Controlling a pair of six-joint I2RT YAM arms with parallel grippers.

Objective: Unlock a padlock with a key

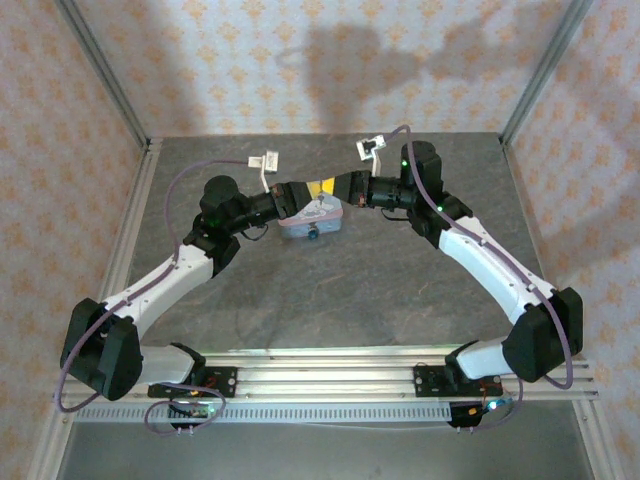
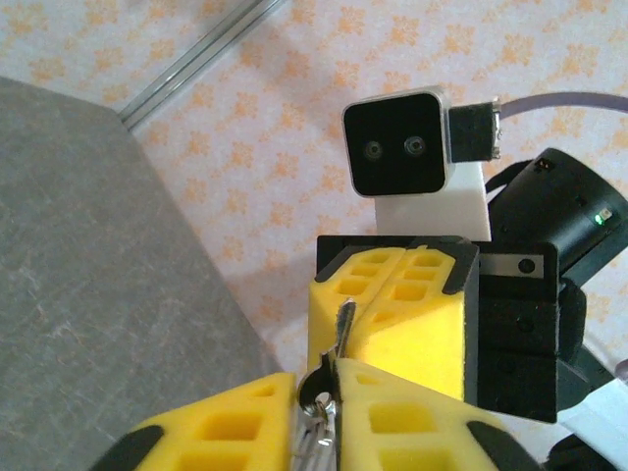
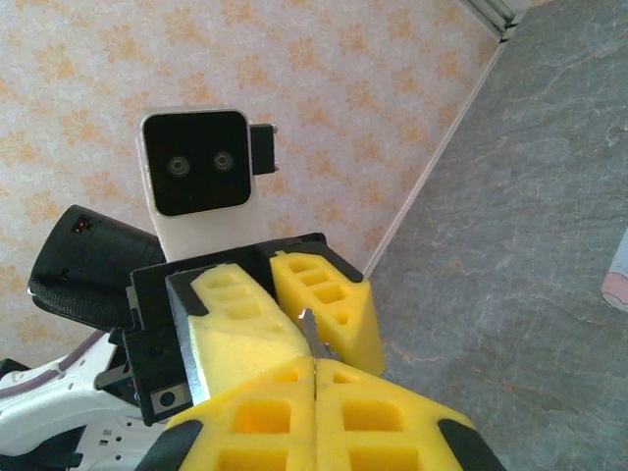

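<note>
Your left arm reaches in from the left and your right arm from the right. Both are bent at the elbow, with forearms angled inward, so the two wrists face each other tip to tip above the far middle of the surface.

Your right pincer is pressed together, with a thin sliver of metal, the key, poking out of its seam. Your left pincer is closed to a narrow slit on the key's ringed lower end, so both pincers pinch the same piece between them.

Just on the near side of where they meet sits the light-blue tin. A small dark bluish spot touches its near edge and looks to be the padlock, though it is too small to make out any detail.

By count you have two arms, two pincers, one key, one padlock and one tin. There are also two wrist cameras looking at each other, the right arm's camera and the left arm's camera.
</note>
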